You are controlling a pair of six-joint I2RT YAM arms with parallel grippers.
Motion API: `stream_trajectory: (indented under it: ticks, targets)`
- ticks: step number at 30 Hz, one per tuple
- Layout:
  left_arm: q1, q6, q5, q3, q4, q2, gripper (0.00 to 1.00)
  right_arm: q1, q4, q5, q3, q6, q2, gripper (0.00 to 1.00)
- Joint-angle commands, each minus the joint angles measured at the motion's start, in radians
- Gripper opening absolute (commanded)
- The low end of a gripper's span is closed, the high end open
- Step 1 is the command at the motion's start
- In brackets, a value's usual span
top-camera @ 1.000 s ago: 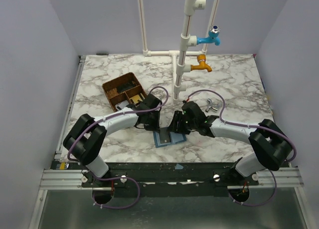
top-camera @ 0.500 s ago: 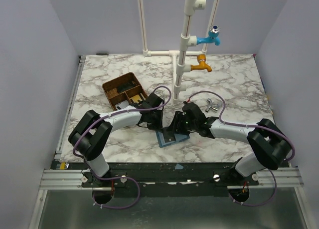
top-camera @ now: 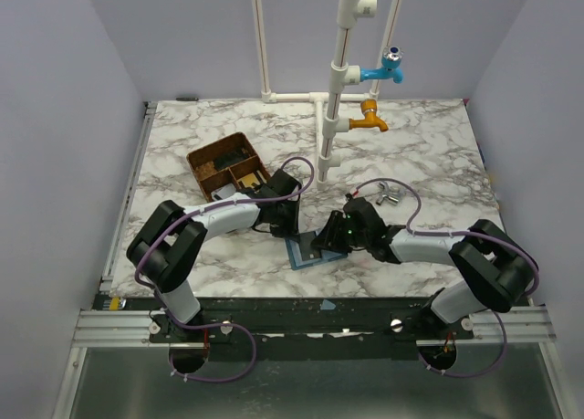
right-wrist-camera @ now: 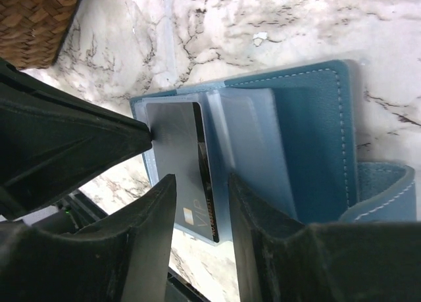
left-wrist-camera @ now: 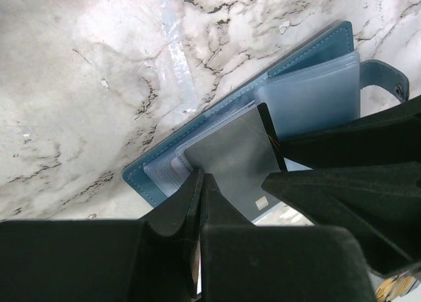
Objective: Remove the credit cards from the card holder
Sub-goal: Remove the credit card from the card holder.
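Note:
The blue card holder [top-camera: 303, 253] lies open on the marble near the front edge, its clear sleeves [right-wrist-camera: 253, 151] fanned up. One grey credit card [right-wrist-camera: 176, 158] marked VIP sticks partway out of a sleeve; it also shows as a dark grey card [left-wrist-camera: 237, 162] in the left wrist view. My left gripper [left-wrist-camera: 200, 182] is shut, its tip down at the card's edge over the holder [left-wrist-camera: 309, 65]. My right gripper [right-wrist-camera: 201, 204] stands open, its two fingers [right-wrist-camera: 247, 213] either side of the card's protruding end, with a gap on both sides.
A brown woven divided tray [top-camera: 226, 166] sits at the back left, just behind my left arm. A white pipe stand with a blue tap [top-camera: 381, 70] and an orange tap [top-camera: 369, 120] rises at the back centre. A small metal fitting [top-camera: 389, 196] lies behind my right arm.
My right gripper has drawn back a little toward the near right and its jaws have narrowed around the card. The left gripper shifted slightly right and has held still since.

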Motion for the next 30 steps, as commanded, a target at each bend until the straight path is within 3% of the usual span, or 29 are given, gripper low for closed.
stream_trajectory:
  ticks: [1, 10, 24, 30]
  targets:
    - [-0.007, 0.014, -0.004, 0.005, -0.010, 0.032, 0.00, -0.034, 0.168, -0.088, -0.092, 0.075, -0.009, 0.39]
    - [-0.010, 0.024, -0.001, 0.024, -0.019, 0.044, 0.00, -0.079, 0.326, -0.148, -0.184, 0.137, -0.022, 0.38]
    - [-0.022, 0.031, 0.002, 0.044, -0.028, 0.060, 0.00, -0.145, 0.481, -0.222, -0.239, 0.195, 0.048, 0.23]
    - [-0.024, 0.031, 0.003, 0.046, -0.029, 0.064, 0.00, -0.160, 0.523, -0.236, -0.253, 0.213, 0.080, 0.23]
